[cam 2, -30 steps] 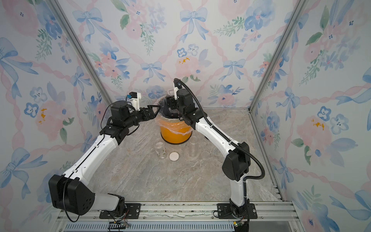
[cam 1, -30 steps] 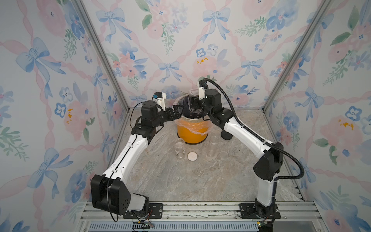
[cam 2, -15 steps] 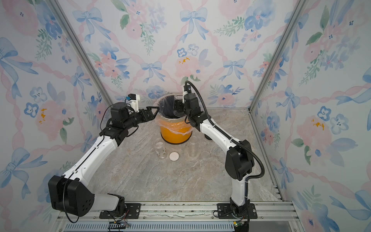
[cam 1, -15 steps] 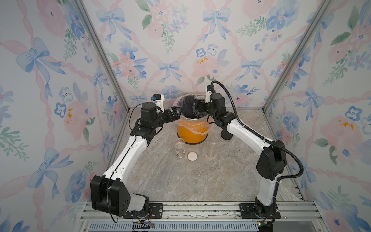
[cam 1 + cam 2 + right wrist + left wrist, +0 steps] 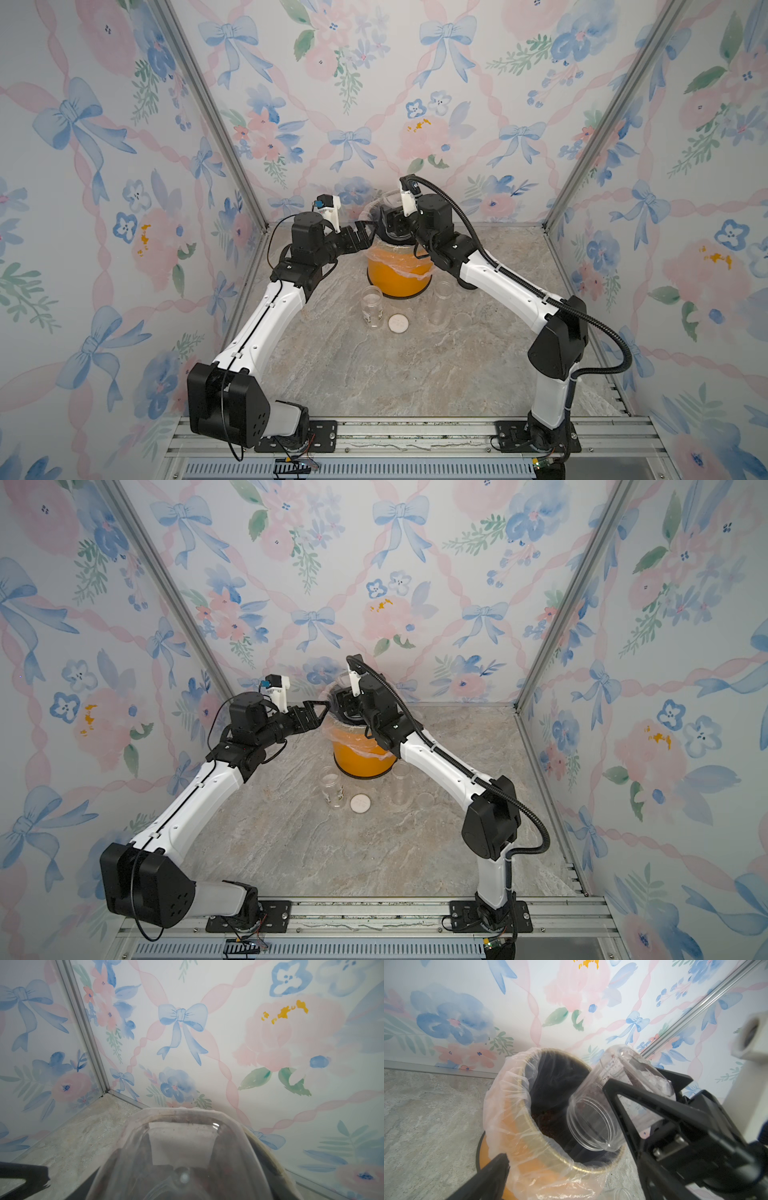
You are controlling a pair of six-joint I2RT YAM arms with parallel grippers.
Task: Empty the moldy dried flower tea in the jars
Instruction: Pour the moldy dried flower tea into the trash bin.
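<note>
Pouring step: right gripper (image 5: 633, 1078) clamps the square jar (image 5: 591, 1120), tipped mouth-down over the orange bin (image 5: 508, 1109). Most tea (image 5: 545, 1121) lies in the bin; reddish dust clings inside the jar. Best to hold the mouth inside the liner rim, tip steeper and shake lightly. Idle left gripper (image 5: 323, 713) is spread wide, holding nothing, just beside the rim. Jar's white label (image 5: 182, 1145) shows its blank back; nothing readable.

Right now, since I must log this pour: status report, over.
Left gripper open, empty, beside bin rim. Right gripper shut on jar, mouth tipped down over bin. Tea in bin bottom; residue inside jar. Bin mouth unobstructed.
</note>
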